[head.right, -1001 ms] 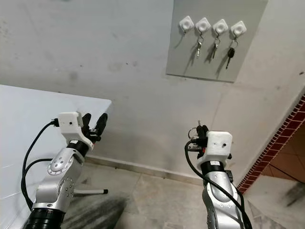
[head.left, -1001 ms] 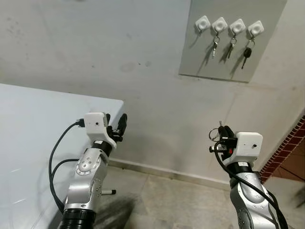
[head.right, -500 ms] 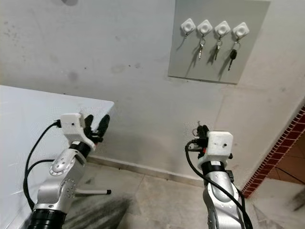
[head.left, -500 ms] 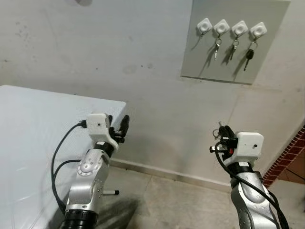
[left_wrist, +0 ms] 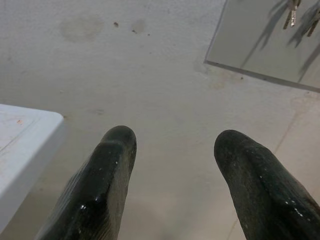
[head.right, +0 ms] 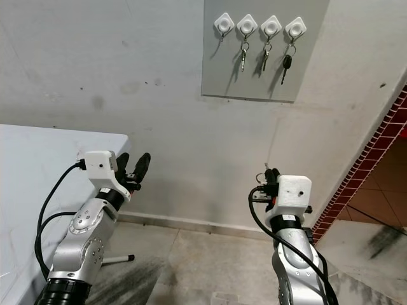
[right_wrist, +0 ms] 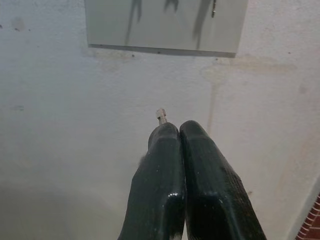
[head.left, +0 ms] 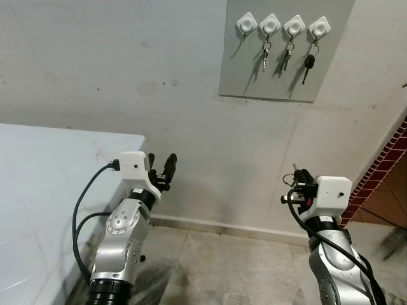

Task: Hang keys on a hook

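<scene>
A grey board [head.left: 254, 79] hangs high on the wall with a row of white hooks. The leftmost hook [head.left: 247, 23] is bare; the other three carry keys [head.left: 287, 56]. Well below the board and to its right, my right gripper [head.left: 299, 179] is shut on a bunch of keys, whose ring [head.left: 289, 180] shows beside the fingers. In the right wrist view a metal key tip [right_wrist: 161, 116] pokes out between the closed fingers [right_wrist: 165, 165], with the board's lower edge [right_wrist: 165, 30] above. My left gripper [head.left: 163, 169] is held up open and empty, its fingers [left_wrist: 107, 170] apart.
A white table [head.left: 38, 190] fills the left, its corner near my left arm. A red brick wall edge [head.left: 385, 175] borders the right. Grey tiled floor [head.left: 222, 267] lies below, between the arms.
The whole picture has shifted, so the board now sits further left and higher; the camera moved. Both arms keep their pose, and the right gripper still holds the keys.
</scene>
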{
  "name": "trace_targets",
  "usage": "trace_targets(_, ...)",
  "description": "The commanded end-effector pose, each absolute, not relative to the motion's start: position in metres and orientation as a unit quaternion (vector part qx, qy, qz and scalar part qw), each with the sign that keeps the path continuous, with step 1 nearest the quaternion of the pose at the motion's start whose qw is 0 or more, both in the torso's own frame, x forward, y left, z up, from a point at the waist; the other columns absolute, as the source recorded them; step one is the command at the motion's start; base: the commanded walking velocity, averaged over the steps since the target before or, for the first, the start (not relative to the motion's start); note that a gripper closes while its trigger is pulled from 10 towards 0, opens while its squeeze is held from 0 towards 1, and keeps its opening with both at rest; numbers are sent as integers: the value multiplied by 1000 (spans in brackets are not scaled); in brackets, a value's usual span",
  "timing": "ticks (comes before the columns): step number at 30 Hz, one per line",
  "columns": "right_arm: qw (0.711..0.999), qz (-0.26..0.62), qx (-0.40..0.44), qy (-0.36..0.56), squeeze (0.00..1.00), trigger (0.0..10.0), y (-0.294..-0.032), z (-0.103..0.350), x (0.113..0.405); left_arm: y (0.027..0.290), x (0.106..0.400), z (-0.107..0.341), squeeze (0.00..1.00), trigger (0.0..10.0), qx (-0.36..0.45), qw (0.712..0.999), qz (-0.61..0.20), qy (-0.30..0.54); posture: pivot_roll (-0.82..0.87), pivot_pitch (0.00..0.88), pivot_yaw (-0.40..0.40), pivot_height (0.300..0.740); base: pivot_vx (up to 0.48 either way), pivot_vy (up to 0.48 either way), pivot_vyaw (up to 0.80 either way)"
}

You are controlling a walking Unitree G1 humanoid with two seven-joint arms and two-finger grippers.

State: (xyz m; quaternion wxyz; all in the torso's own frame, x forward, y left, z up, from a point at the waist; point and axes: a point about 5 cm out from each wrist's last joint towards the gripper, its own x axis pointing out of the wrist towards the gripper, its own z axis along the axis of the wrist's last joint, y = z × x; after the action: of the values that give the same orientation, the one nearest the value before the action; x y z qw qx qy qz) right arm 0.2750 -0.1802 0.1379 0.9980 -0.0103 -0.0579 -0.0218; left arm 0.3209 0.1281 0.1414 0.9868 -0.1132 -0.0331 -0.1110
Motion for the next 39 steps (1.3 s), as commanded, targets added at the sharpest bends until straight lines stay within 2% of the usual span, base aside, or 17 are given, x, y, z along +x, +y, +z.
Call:
trace_targets(1,998,-21,-10,-65,0,10000,-179,141,277,129,321,144,0,10000,-113,987,-112,-37,-18,0,-9,740,0,0,-406)
trace_targets(14,997,-13,-17,-75,0,10000,-177,143,276,127,319,146,0,10000,-117,984,-127,-45,-16,0,-13,740,0,0,-31)
trace_targets(21,997,-10,-19,-77,0,10000,-177,143,277,127,320,146,0,10000,-117,985,-124,-42,-16,0,-17,740,0,-480,0)
trace_targets(24,997,-10,-19,-77,0,10000,-177,144,277,127,320,145,0,10000,-143,982,-119,-39,-16,0,-17,740,0,0,0)
trace_targets(39,997,-25,-18,-71,0,10000,-178,144,279,128,322,147,0,10000,-139,984,-106,-41,-19,0,-18,740,0,0,0)
